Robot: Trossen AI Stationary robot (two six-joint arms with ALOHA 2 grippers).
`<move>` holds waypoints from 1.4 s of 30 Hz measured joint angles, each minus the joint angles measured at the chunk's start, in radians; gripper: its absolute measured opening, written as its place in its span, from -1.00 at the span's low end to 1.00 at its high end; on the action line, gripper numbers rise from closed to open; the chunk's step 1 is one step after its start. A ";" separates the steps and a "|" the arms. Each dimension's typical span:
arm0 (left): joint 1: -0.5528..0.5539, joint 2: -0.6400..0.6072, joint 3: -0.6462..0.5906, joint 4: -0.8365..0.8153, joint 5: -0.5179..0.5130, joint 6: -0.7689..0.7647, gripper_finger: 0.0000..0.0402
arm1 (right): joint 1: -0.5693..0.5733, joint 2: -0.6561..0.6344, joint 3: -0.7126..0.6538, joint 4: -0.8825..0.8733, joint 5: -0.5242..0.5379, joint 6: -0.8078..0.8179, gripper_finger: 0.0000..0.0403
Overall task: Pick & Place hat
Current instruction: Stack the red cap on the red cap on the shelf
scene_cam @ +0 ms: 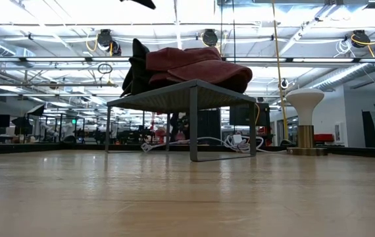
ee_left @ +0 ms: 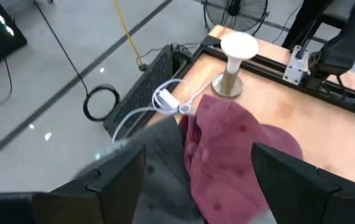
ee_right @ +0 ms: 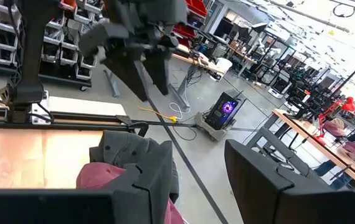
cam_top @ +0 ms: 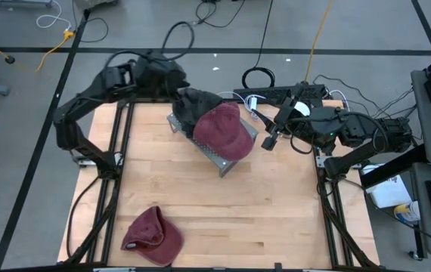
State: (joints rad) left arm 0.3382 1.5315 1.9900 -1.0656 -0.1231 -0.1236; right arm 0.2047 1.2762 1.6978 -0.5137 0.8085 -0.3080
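Maroon cap (ee_left: 240,155) beside grey cap (ee_left: 162,162)

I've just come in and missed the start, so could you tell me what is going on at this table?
The robot is stacking hats on a small metal stand at the back of the table. A dark hat and a red hat already lie there. The left gripper hovers open above the dark hat, holding nothing. The right gripper waits beside the stand. Another red hat lies at the table's front edge.

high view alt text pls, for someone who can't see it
A dark red cap and a dark grey cap lie piled on a small metal stand at the back of a wooden table. Another red cap lies near the front-left corner, both arms behind.
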 joint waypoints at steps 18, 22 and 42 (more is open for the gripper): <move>-0.053 -0.068 0.000 -0.503 0.133 -0.221 0.48 | 0.000 0.000 0.000 0.000 0.000 0.000 -0.31; -0.091 -0.071 0.000 -0.505 0.159 -0.223 0.48 | 0.000 0.000 0.000 0.000 -0.001 0.000 -0.31; -0.440 -0.046 0.001 -0.503 0.281 0.072 0.48 | 0.000 0.000 0.000 0.000 -0.002 0.113 -0.31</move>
State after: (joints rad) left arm -0.1020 1.4854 1.9911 -1.5688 0.1581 -0.0513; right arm 0.2047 1.2762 1.6978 -0.5133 0.8062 -0.1951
